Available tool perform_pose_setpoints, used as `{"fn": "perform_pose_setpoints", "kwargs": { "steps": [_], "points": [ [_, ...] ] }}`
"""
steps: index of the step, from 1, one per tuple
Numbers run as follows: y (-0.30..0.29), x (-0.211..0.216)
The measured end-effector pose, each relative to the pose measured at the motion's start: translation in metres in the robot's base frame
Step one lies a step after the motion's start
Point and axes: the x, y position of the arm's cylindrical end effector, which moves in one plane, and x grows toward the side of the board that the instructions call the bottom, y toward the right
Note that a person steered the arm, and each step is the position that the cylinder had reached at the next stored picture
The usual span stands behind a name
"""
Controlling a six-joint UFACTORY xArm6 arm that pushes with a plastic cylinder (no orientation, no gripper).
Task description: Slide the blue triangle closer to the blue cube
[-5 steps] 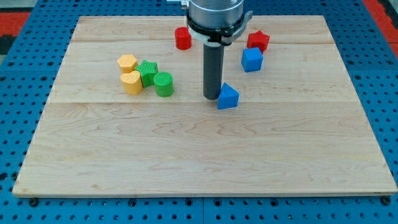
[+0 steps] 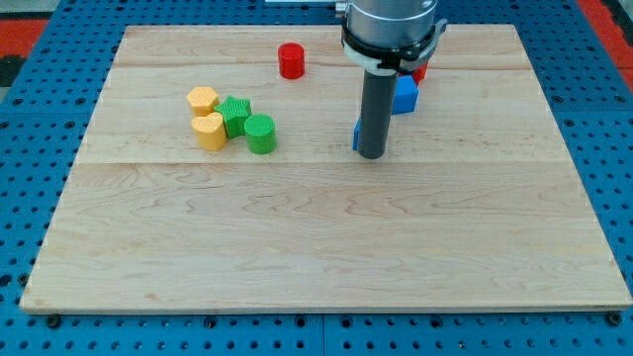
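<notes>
- My tip [image 2: 372, 155] rests on the wooden board [image 2: 316, 247], a little right of the board's middle and in its upper half.
- The rod [image 2: 374, 114] stands upright above the tip and covers most of the blue triangle [image 2: 356, 136]; only a thin blue sliver of that block shows at the rod's left edge.
- The tip looks to be touching the blue triangle or just in front of it; I cannot tell which, as the rod hides the contact.
- The blue cube [image 2: 404, 94] sits up and to the view's right of the rod, its left part hidden behind the rod; it lies near the blue triangle, but I cannot tell if the 2 touch.
- A red block [image 2: 422, 71] peeks out just above the blue cube, mostly hidden by the arm's wide collar [image 2: 391, 30]; its shape cannot be made out.
- The red cylinder [image 2: 291, 60] stands alone near the view's top, well left of the rod.
- 4 blocks cluster at the view's left: a yellow block [image 2: 202, 100] on top, a yellow heart-like block [image 2: 209, 131] just below it, a green ribbed block [image 2: 235, 115] touching both, and a green cylinder [image 2: 260, 133] just right of them.
- The arm carries no jaws, only the rod, so there is no jaw state to tell.
</notes>
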Motion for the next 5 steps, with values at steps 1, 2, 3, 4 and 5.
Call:
{"fn": "perform_pose_setpoints", "kwargs": {
  "steps": [1,2,3,4,5],
  "points": [
    [-0.020,0.002],
    [-0.064,0.006],
    [-0.065,-0.025],
    [-0.034,-0.031],
    [0.023,-0.033]
  ]
}}
